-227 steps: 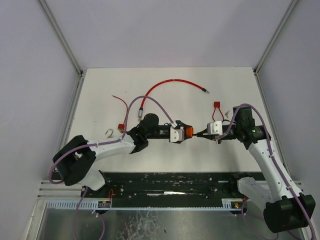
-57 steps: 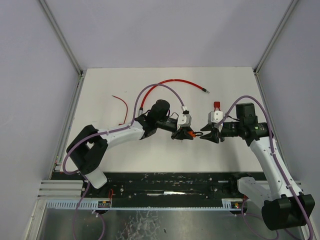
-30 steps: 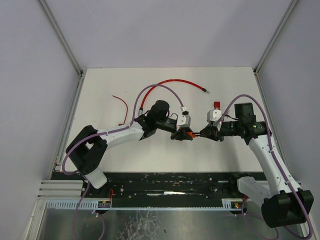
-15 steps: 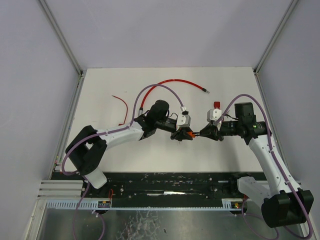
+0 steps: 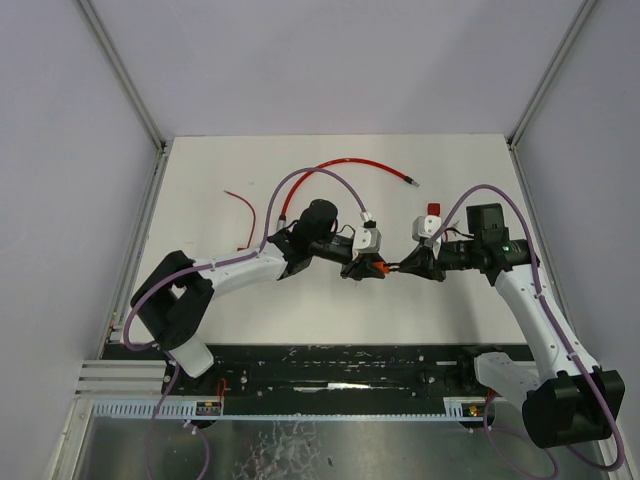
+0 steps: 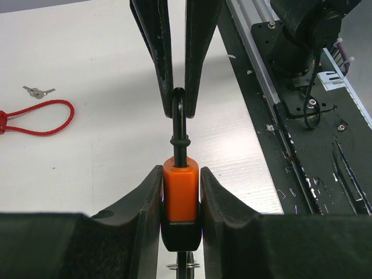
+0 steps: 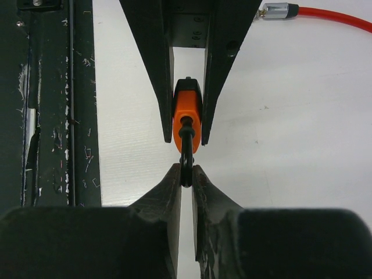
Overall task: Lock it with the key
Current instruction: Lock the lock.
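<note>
The orange padlock (image 6: 180, 189) sits clamped in the left end effector (image 6: 181, 171) above the surface (image 6: 87, 151), its long axis aimed straight at the right end effector (image 7: 186, 171), which pinches the black shackle (image 7: 186, 142).

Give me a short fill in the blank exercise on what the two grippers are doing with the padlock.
The left gripper clamps the padlock by its ____ body.
The right gripper pinches the padlock's black ____.
The long cable on the table is ____.
Missing words: orange; shackle; red.
</note>
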{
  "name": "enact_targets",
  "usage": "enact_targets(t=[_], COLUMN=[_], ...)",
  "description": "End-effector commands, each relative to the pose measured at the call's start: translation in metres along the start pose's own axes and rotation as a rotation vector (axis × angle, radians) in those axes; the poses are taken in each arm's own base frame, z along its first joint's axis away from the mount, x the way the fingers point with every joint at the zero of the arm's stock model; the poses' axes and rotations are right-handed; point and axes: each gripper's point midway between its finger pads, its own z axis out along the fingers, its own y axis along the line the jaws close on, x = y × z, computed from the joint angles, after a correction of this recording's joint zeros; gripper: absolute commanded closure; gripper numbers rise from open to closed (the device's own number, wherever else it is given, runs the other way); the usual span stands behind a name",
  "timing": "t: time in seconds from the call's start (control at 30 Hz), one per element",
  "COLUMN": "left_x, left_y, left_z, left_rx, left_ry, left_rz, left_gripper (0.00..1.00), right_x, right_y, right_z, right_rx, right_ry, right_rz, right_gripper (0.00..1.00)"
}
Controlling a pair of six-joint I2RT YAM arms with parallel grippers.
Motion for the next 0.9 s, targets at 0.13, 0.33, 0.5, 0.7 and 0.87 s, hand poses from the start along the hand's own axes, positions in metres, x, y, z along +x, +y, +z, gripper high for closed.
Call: enact_targets(t=[0.13,0.33,0.5,0.7,0.87], left_x=[-0.025,-0.024,-0.024,-0.025,-0.025], left_y=[0.006,0.004,0.004,0.003,0.003], left_z=[-0.004,-0.004,-0.004,-0.004,-0.004], left_rx=[-0.025,-0.02,-0.018,-0.01,-0.008], left_ry=[-0.057,-0.057,-0.057,-0.06,-0.061], left_rz=[0.095,0.094,0.095,0.097,0.094], left_gripper=[1.0,1.0,1.0,1.0,1.0], right_x=[-0.018,-0.02,-0.023,-0.022,-0.018], right_y=[0.002,0.0,-0.002,0.0,0.0], right_z=[-0.004,-0.006,-0.009,-0.006,-0.002], right_rx=[0.001,0.018,0.033,0.017,0.002], right_ry=[-0.042,-0.033,-0.029,-0.044,-0.051], right_rz=[-0.016,-0.023,-0.03,-0.029,-0.013], right_gripper=[0.79,0.78,0.75,0.77,0.8])
